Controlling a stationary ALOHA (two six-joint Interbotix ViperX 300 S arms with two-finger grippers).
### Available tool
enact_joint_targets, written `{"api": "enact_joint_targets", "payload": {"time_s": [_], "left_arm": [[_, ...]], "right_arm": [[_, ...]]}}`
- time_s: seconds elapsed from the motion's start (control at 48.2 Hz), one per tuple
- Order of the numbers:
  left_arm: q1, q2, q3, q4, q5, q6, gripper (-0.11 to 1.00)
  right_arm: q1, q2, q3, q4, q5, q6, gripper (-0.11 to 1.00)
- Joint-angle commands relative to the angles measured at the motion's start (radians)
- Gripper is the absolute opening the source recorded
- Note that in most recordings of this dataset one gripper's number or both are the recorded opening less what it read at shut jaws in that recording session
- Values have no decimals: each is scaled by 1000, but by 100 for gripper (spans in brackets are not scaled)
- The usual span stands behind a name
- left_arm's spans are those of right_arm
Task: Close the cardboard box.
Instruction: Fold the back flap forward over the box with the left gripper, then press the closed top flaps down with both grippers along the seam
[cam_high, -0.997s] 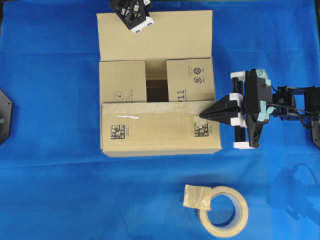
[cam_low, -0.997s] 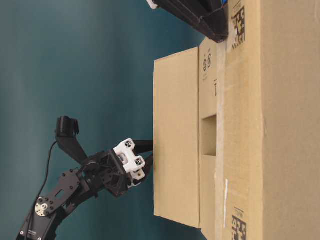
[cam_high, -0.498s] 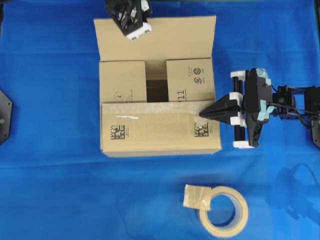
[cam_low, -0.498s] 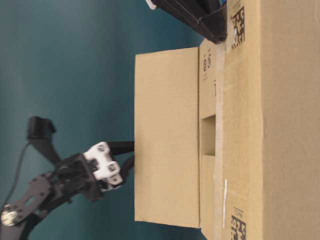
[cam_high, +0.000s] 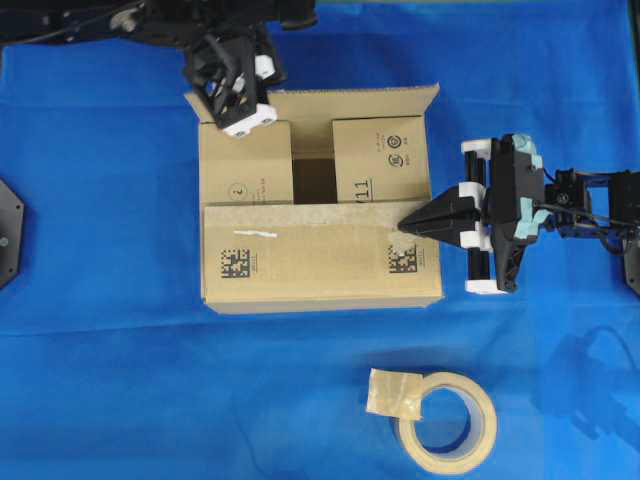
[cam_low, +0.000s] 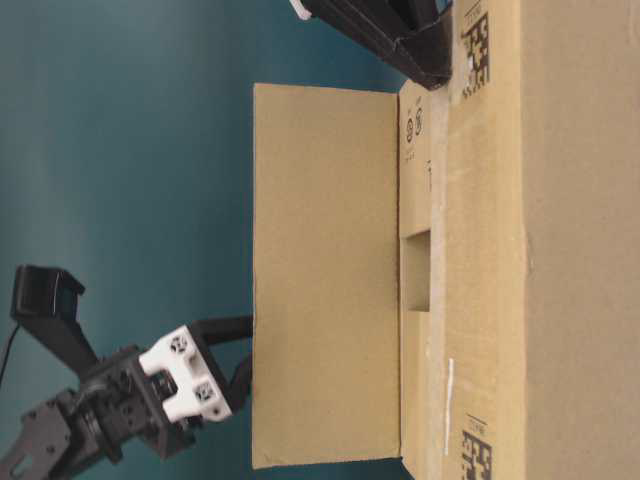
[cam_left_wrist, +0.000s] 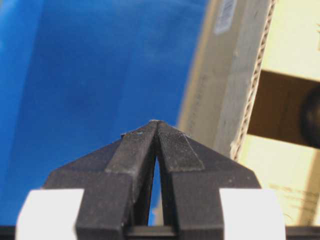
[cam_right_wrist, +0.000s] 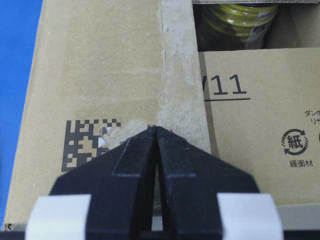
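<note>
The cardboard box (cam_high: 320, 270) sits mid-table. Its near flap (cam_high: 300, 255) with QR marks lies shut, and both side flaps are folded in. The far flap (cam_high: 350, 103) stands about upright, as the table-level view (cam_low: 325, 270) shows. My left gripper (cam_high: 243, 97) is shut and empty, with its tips at the far flap's outer side near its top left end (cam_low: 246, 350). In the left wrist view its tips (cam_left_wrist: 156, 122) sit beside the flap's corrugated edge (cam_left_wrist: 247, 95). My right gripper (cam_high: 403, 228) is shut and empty, tips resting on the near flap's right end (cam_right_wrist: 156, 128).
A beige tape roll (cam_high: 445, 415) lies on the blue cloth (cam_high: 100, 380) in front of the box. A yellow-green item (cam_right_wrist: 235, 17) shows inside the box through the gap between the side flaps. A black mount (cam_high: 8, 235) sits at the left edge.
The far flap has swung up from lying outward to standing about upright. My left gripper has moved with it, toward the box and leftward. The right gripper has stayed on the near flap.
</note>
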Motion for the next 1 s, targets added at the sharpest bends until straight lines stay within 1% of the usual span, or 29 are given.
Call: {"api": "enact_joint_targets", "payload": {"time_s": [0.0, 0.311, 0.602, 0.81, 0.976], "left_arm": [[-28, -48, 18, -3, -31, -23, 0], [-137, -129, 167, -3, -181, -109, 0], [-169, -156, 308, -3, -333, -204, 0], [-195, -156, 391, -3, -443, -238, 0], [-210, -156, 448, -3, -508, -265, 0]], "right_arm": [[-6, -6, -18, 0, -9, -2, 0], [-6, -11, -18, -2, -9, -2, 0], [-14, -14, -20, -2, -11, -2, 0], [-26, -14, -26, -2, -14, -3, 0], [-41, -12, -28, -3, -23, -3, 0]]}}
